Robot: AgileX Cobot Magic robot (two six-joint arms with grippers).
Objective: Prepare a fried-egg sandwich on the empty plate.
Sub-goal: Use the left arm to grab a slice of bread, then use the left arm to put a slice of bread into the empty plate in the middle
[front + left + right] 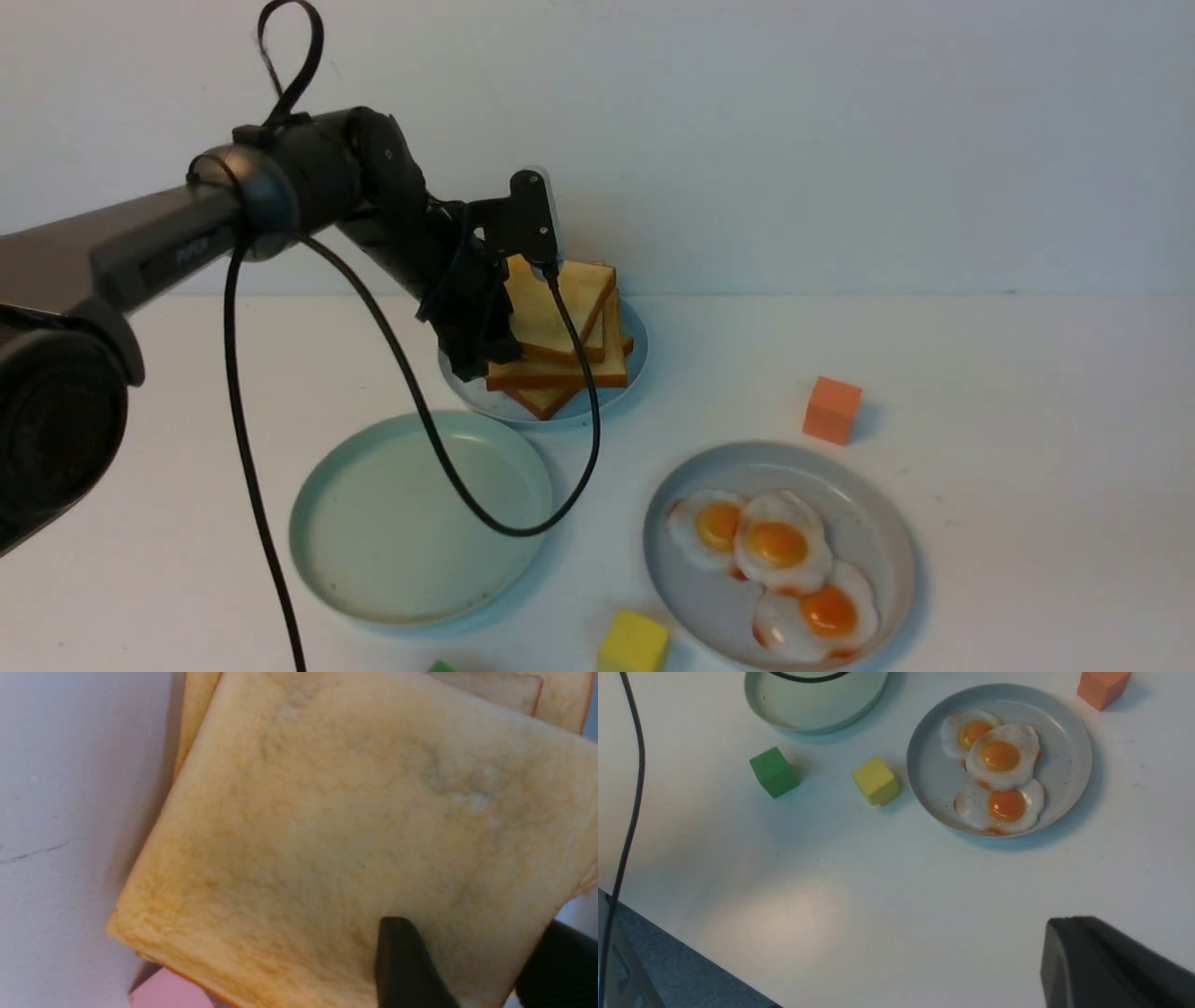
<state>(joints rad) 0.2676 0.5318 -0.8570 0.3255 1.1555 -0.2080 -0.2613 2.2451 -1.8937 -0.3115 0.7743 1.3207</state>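
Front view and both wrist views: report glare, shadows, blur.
Front view: even soft light, faint shadows beside the orange cube and grey plate. Left wrist view: toast fills the frame, slightly soft. Right wrist view: warm glare patch on the table.

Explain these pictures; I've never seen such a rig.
A two-armed robot, each arm ending in a hand. Picture one looks forward from between the arms; the others are from left and right wrist cameras. The table holds an empty round mint-green plate, a pale-blue plate of square golden toast slices, a grey plate of three fried eggs, an orange cube, a yellow cube, a green cube. The left hand straddles the top slice's edge; its grip is unclear. The right hand is shut.
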